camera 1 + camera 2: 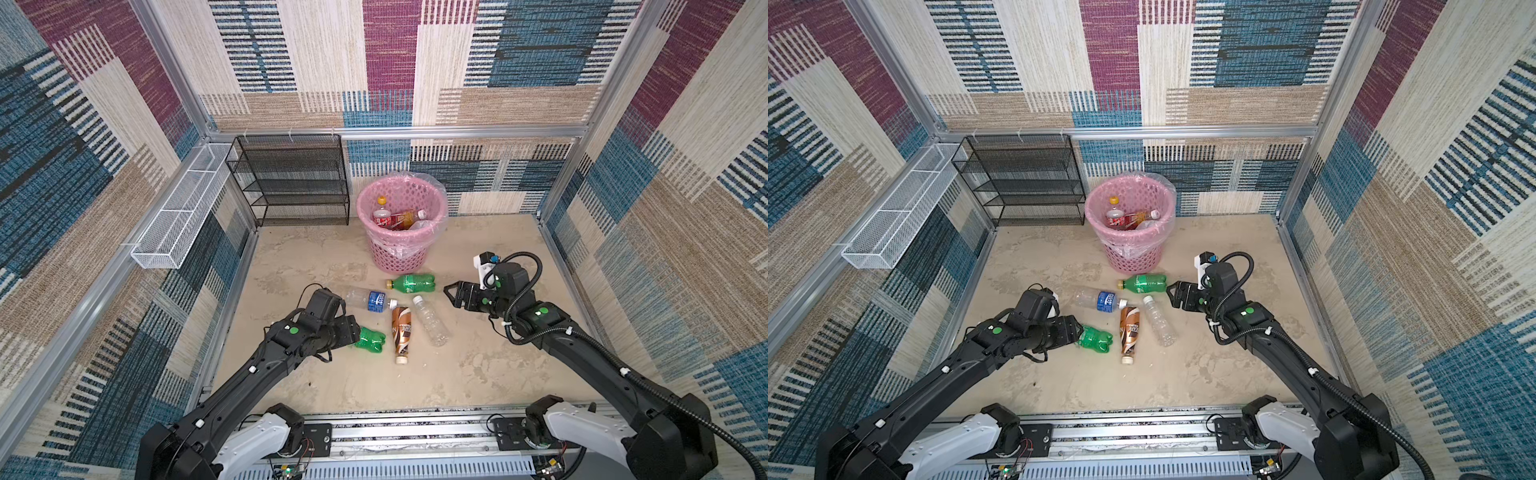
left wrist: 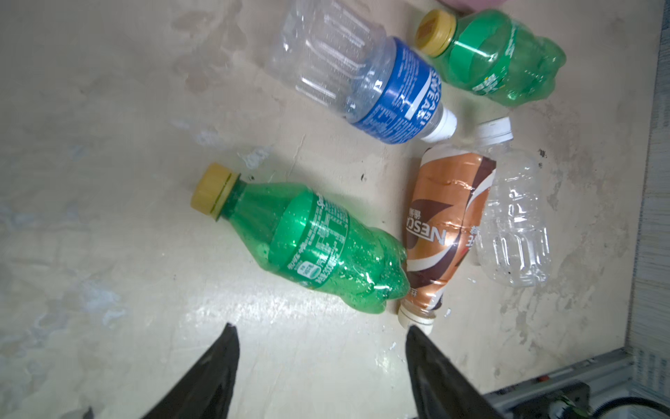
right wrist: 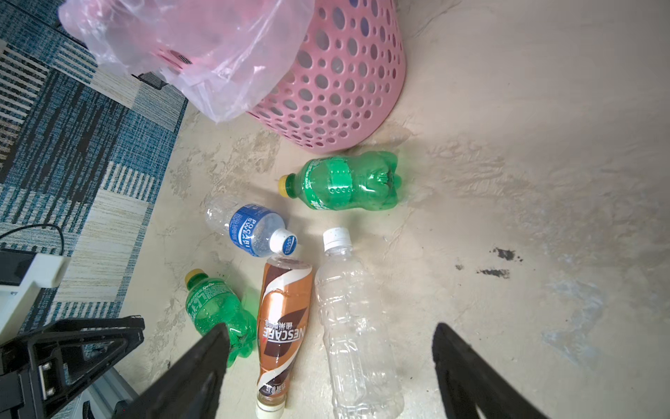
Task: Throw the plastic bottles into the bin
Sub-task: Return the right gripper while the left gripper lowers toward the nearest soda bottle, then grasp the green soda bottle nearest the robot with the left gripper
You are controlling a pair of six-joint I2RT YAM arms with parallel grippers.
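The pink bin (image 1: 399,257) stands at the back of the floor, lined with a clear bag, with several bottles (image 1: 395,218) inside. Several plastic bottles lie in front of it: a green one (image 1: 411,282) nearest the bin, a blue-labelled clear one (image 1: 370,300), a brown coffee one (image 1: 402,332), a plain clear one (image 1: 432,322) and a second green one (image 1: 372,340). My left gripper (image 2: 322,328) is open just short of that second green bottle (image 2: 308,239), holding nothing. My right gripper (image 3: 330,326) hangs open above the plain clear bottle (image 3: 355,326), empty.
A black mesh rack (image 1: 291,178) stands against the back wall left of the bin. A long white wire tray (image 1: 183,208) hangs on the left wall. Aluminium frame rails (image 1: 415,432) edge the floor, and patterned walls close in on three sides.
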